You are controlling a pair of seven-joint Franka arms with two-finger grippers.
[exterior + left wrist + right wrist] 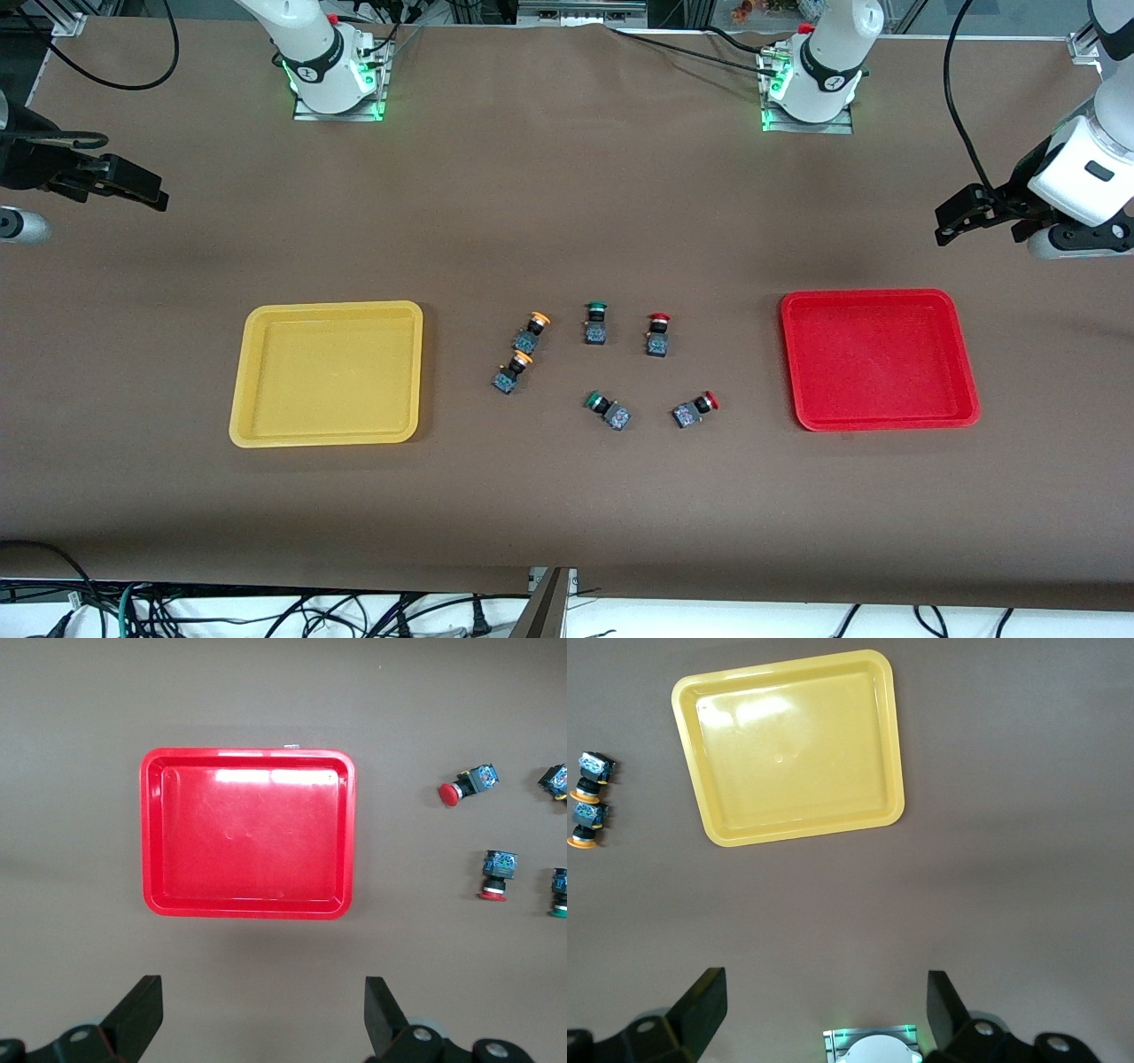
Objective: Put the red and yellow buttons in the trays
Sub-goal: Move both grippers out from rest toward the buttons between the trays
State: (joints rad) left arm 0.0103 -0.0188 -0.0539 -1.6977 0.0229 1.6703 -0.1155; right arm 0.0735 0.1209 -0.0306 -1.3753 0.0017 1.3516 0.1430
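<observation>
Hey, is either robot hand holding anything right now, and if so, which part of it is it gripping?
Nothing is held. The left hand and the right hand are both open and empty, each up in the air at its own end of the table.

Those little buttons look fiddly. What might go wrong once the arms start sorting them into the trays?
The two orange-capped buttons lie close together, so fingers closing on one may knock the other. The two green-capped buttons sit among the red-capped buttons and might be grabbed by mistake. Most lie tilted, so they may slip or roll when pinched. Both the left gripper and right gripper wait open, high above the table.
</observation>
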